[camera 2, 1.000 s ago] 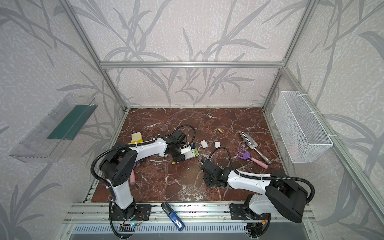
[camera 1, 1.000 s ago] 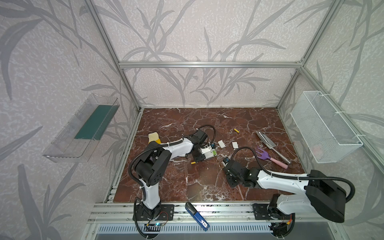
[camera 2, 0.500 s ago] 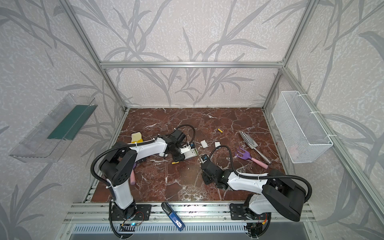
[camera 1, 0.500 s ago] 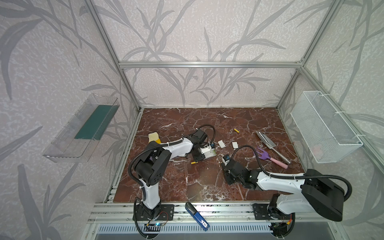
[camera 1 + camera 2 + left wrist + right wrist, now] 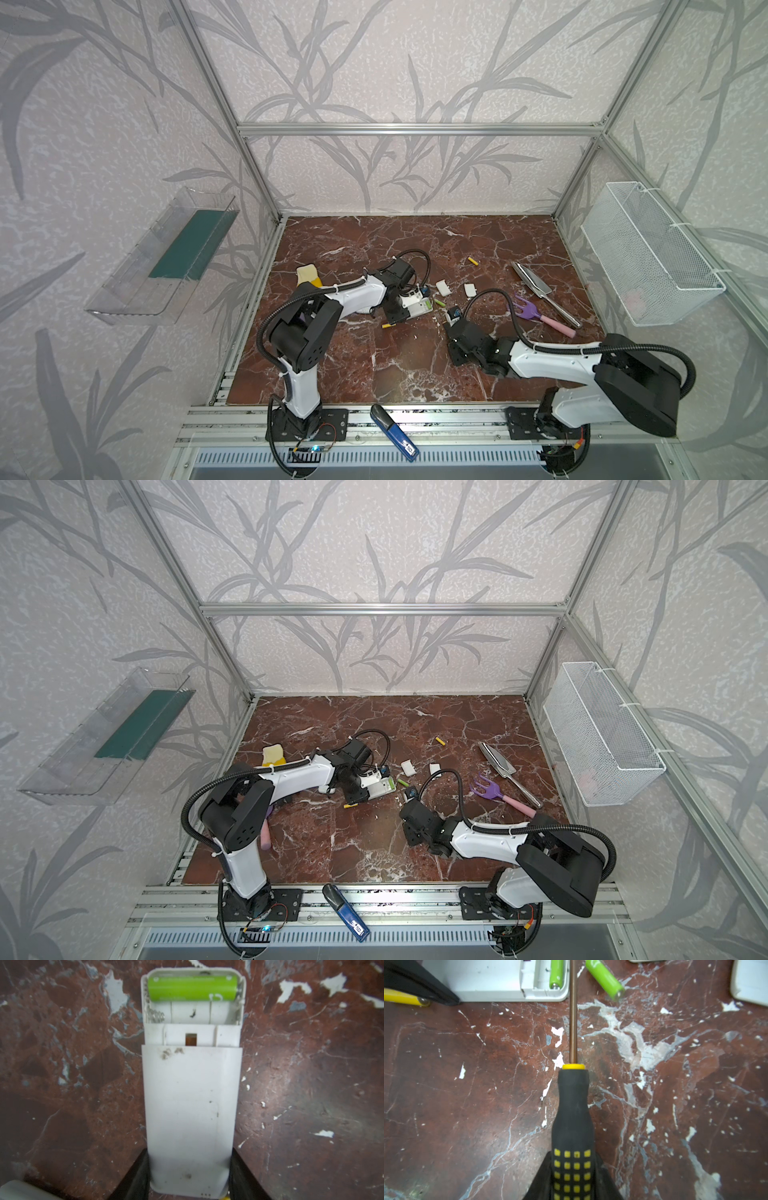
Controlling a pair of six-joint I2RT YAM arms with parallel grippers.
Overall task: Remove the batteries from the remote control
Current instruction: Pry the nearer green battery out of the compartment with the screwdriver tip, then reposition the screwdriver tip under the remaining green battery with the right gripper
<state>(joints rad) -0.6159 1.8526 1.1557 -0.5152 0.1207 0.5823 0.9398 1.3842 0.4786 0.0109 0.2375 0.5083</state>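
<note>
Your left gripper [image 5: 189, 1167] clamps the white plastic remote control [image 5: 191, 1095]; one light green cylindrical battery [image 5: 192, 988] sits in its open bay; a second green battery [image 5: 605, 978] lies loose beside it; your right gripper [image 5: 574, 1178] grasps the black-and-yellow-handled screwdriver [image 5: 573, 1115].

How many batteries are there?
4: green battery in the remote; loose green battery beside it; yellow battery by the left gripper; second yellow battery farther back. More may be hidden.
</note>
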